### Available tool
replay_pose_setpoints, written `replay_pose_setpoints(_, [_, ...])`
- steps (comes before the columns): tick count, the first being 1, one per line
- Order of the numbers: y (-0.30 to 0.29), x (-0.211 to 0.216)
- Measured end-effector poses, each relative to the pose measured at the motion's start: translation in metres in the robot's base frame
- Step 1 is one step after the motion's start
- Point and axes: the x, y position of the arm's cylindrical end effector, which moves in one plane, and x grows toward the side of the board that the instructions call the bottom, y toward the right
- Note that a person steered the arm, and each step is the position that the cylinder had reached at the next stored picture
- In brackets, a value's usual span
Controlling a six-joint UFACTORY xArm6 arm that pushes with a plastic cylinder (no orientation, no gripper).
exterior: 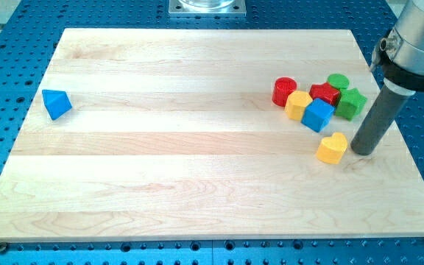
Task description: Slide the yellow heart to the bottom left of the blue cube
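The yellow heart lies on the wooden board at the view's right, just below and to the right of the blue cube. My tip rests on the board close to the heart's right side, a small gap apart. The blue cube sits at the lower edge of a cluster of blocks.
The cluster holds a red cylinder, a yellow block, a red star-like block, a green cylinder and a green star-like block. A blue triangular block lies far at the view's left. The board's right edge is near my tip.
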Motion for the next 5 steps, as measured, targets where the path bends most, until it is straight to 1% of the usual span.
replay_pose_setpoints(1, [-0.018,0.048])
replay_pose_setpoints(2, [-0.038,0.017])
replay_pose_setpoints(3, [-0.038,-0.010])
replay_pose_setpoints(4, [-0.062,0.016])
replay_pose_setpoints(5, [-0.088,-0.003])
